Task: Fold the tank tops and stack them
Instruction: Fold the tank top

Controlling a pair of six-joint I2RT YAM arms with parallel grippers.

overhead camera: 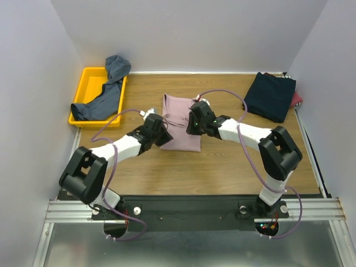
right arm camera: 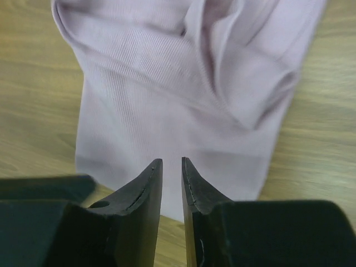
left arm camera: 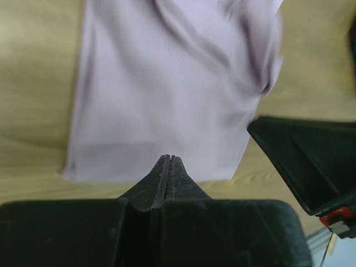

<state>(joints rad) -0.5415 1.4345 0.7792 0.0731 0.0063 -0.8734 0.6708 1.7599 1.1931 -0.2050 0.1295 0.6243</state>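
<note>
The dusty pink tank top (overhead camera: 177, 114) lies flat at the middle of the desk (overhead camera: 222, 167). It is folded into a narrow oblong with loose creases and a strap fold across its middle. Both arms reach in over its near edge, the left from the left side and the right from the right.

The left pincer (left arm camera: 169, 158) has its fingers pressed tight together, tips in the air above the pink cloth. Whether a pinch of fabric is caught between them is hard to tell from this angle, and none shows. The right pincer (right arm camera: 171, 161) stands only slightly ajar, with a thin gap between its fingers. Pink cloth shows through the gap below, and the pincer grips nothing.

At the far left a yellow tray (overhead camera: 92, 83) holds the slate blue-grey tank top (overhead camera: 108, 94), draped over its far right corner. At the far right the dark navy tank top (overhead camera: 271, 95) lies folded, with a red one (overhead camera: 297, 100) peeking out from under it.
</note>
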